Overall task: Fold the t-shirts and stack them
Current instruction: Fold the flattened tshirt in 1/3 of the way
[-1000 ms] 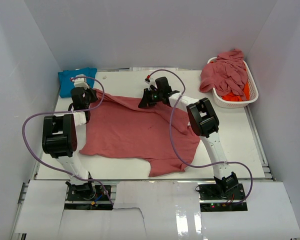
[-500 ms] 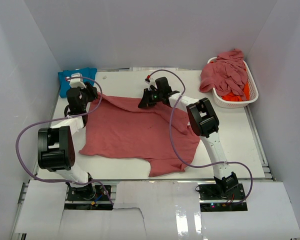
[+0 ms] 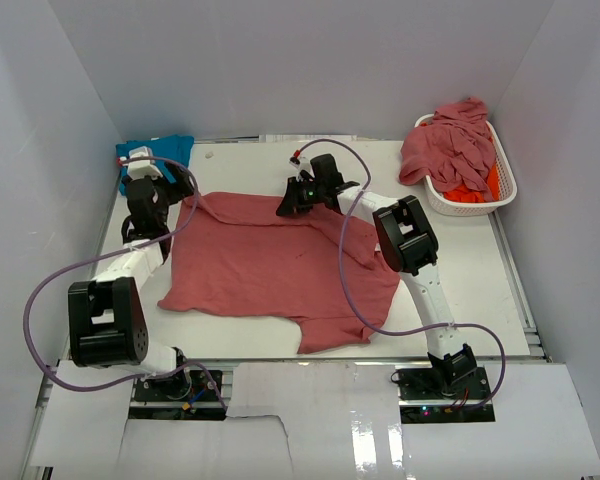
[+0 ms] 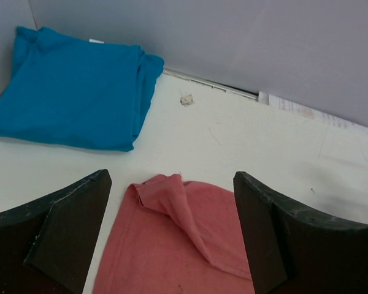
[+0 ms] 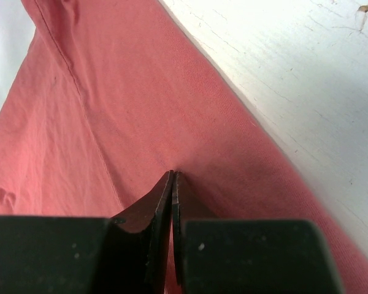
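A dusty rose-red t-shirt point(image 3: 270, 265) lies spread flat in the middle of the table. My left gripper point(image 3: 178, 188) hovers open well above its far left corner point(image 4: 172, 211), with the jaws standing clear of the crumpled corner and not touching it point(image 4: 172, 184). My right gripper point(image 3: 283, 208) is shut on the far edge of the same shirt, the cloth point(image 5: 110, 110) puckering at its tips point(image 5: 173, 174). A folded turquoise t-shirt point(image 4: 73, 92) rests in the far left corner point(image 3: 175, 147). More rose-red t-shirts point(image 3: 450, 145) and an orange one point(image 3: 485, 185) are heaped in the basket.
The white slatted basket point(image 3: 448, 203) stands at the far right of the table. Side walls close in left and right, with a back wall just behind the turquoise shirt. A small scrap point(image 4: 186, 99) lies on the table near the back edge.
My left gripper has opened and let go of the shirt's far left corner, which now lies on the table. The left arm drew back to the left. The right arm held still.
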You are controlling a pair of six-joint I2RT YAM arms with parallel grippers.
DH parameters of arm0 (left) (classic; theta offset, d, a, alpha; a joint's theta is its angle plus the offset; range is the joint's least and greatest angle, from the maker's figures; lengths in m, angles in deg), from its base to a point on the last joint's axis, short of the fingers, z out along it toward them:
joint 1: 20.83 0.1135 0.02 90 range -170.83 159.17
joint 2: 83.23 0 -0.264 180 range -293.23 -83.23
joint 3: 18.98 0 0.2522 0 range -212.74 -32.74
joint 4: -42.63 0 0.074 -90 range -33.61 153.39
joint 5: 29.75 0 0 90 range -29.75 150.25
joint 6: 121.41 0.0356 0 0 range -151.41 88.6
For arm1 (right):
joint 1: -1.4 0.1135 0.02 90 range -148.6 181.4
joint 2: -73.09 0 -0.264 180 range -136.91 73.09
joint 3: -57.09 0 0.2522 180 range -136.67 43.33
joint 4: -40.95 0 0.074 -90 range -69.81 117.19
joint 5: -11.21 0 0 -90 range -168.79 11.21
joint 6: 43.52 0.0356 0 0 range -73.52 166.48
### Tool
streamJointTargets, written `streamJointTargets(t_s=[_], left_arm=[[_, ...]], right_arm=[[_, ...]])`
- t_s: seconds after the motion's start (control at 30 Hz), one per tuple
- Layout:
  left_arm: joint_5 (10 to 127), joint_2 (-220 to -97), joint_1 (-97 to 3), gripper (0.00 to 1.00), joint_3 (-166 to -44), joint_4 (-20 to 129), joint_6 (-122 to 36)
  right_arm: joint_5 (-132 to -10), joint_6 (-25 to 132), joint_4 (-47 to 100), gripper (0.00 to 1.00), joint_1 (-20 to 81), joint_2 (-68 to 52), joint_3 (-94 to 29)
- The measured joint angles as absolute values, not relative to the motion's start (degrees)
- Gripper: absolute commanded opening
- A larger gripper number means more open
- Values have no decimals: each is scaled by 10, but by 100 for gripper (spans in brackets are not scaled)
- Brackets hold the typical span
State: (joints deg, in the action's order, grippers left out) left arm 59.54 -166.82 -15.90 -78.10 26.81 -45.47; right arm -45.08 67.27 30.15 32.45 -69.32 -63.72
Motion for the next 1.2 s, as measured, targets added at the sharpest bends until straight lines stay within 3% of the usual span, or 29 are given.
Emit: streamJointTargets(t_s=[0.17,0.23,0.27,0.3,0.47,0.53,0.6,0.67,0.73,0.8,0.93,1.2], left_arm=[[596,-1655,-159,93,-789,316,-466],[598,-1660,-159,88,-799,348,-481],[601,-1667,-159,80,-812,369,-491],[605,-1678,-159,62,-829,391,-507],[628,-1762,-159,48,-937,474,-562],[634,-1777,-159,23,-950,493,-592],[634,-1786,-159,13,-972,538,-619],[631,-1814,-159,11,-1038,611,-650],[619,-1858,-160,16,-1131,679,-674],[605,-1898,-165,32,-1212,731,-688],[577,-1932,-175,49,-1278,814,-699],[509,-2007,-211,56,-1359,966,-720]], right_arm=[[-461,665,300,8,329,-687,-630],[-468,658,295,8,334,-684,-630],[-470,656,291,8,336,-683,-630],[-472,654,289,8,338,-682,-630],[-474,646,281,8,343,-679,-630],[-474,642,280,8,343,-679,-630],[-474,640,277,8,343,-678,-630],[-476,638,274,8,343,-677,-630],[-477,637,271,8,344,-675,-630],[-478,635,270,8,344,-674,-628],[-479,634,270,8,344,-672,-626],[-483,632,270,8,345,-667,-618]])
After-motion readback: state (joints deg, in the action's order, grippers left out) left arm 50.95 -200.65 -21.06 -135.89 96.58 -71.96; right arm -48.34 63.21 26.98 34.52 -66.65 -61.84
